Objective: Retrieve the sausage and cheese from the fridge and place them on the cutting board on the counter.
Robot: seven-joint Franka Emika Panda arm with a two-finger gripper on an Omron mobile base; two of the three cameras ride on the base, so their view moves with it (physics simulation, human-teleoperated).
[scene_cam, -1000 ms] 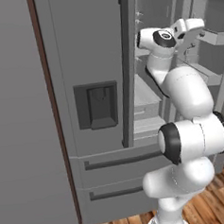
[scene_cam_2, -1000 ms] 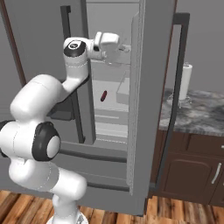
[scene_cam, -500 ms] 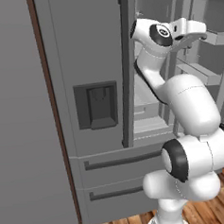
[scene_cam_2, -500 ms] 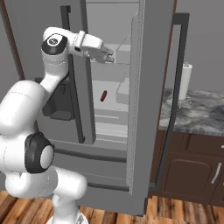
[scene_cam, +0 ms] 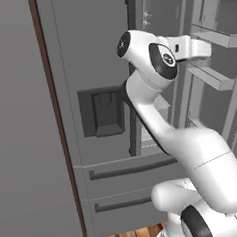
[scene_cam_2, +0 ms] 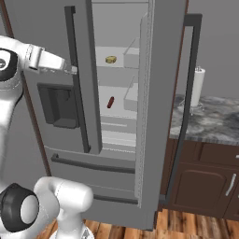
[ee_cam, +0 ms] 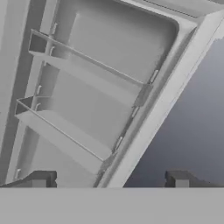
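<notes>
jaws spread wide on my gripper [ee_cam: 107,180], nothing between them, facing the open fridge [scene_cam_2: 158,93] door's inner bins. i see the sausage [scene_cam_2: 110,102] on a middle shelf, a yellow item [scene_cam_2: 110,59] on the shelf above

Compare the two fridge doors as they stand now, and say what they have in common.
The left door is shut, while the right door is swung open toward the counter, baring the shelves. The left door carries a dark dispenser recess; the right door's outer face is plain. Both are grey, and each has a long dark vertical handle.
</notes>
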